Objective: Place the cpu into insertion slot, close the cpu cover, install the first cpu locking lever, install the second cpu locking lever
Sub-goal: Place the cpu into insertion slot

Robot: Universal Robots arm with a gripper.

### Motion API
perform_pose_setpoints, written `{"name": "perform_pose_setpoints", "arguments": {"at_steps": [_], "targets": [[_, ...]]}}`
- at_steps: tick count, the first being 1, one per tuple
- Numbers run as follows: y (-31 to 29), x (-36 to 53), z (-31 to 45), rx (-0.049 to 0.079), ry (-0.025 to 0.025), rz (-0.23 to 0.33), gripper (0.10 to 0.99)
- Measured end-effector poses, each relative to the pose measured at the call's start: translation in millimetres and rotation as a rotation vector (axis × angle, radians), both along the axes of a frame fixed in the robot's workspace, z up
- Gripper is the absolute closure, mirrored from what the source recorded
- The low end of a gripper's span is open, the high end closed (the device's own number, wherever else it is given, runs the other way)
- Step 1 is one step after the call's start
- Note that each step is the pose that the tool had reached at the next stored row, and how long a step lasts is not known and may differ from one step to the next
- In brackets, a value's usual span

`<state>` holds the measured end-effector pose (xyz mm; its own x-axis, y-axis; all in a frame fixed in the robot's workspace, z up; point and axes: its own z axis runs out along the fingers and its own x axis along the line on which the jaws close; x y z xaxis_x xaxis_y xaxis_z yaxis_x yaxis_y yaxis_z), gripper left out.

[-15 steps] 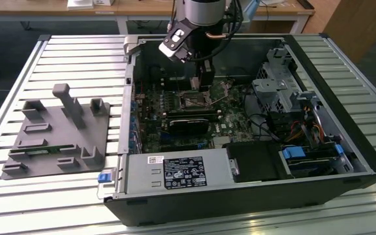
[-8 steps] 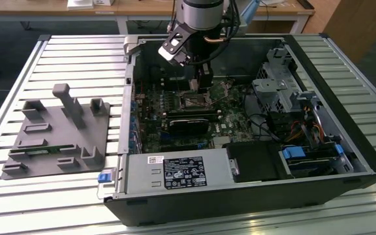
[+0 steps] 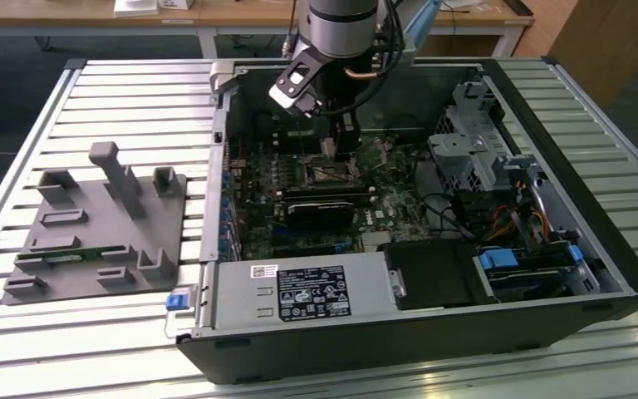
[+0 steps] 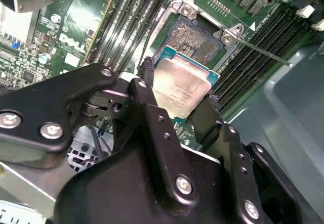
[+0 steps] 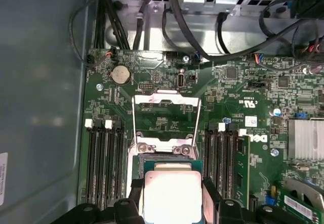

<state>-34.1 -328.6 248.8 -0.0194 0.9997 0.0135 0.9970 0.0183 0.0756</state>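
Holding cpu (image 4: 183, 84), gripper (image 4: 179, 88) above insertion slot (image 4: 195, 36)

The insertion slot (image 4: 195, 37) lies bare from above, the gripper (image 4: 178, 88) with the cpu (image 4: 187, 80) pinched in it hanging just over it. The raised cpu cover (image 5: 164, 98) stands along one edge of the slot, memory slots (image 5: 104, 158) flank two more, and cables (image 5: 167, 11) crowd the board's (image 5: 228, 97) edge beyond the cover.

lab: slatted bench (image 3: 613, 125), open computer case (image 3: 408, 347)
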Motion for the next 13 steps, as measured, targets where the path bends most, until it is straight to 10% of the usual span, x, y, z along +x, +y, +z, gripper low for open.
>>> {"name": "perform_pose_setpoints", "arguments": {"at_steps": [13], "targets": [[2.7,-2.0,-19.0,-0.002,0.0004,-0.001,0.545]]}}
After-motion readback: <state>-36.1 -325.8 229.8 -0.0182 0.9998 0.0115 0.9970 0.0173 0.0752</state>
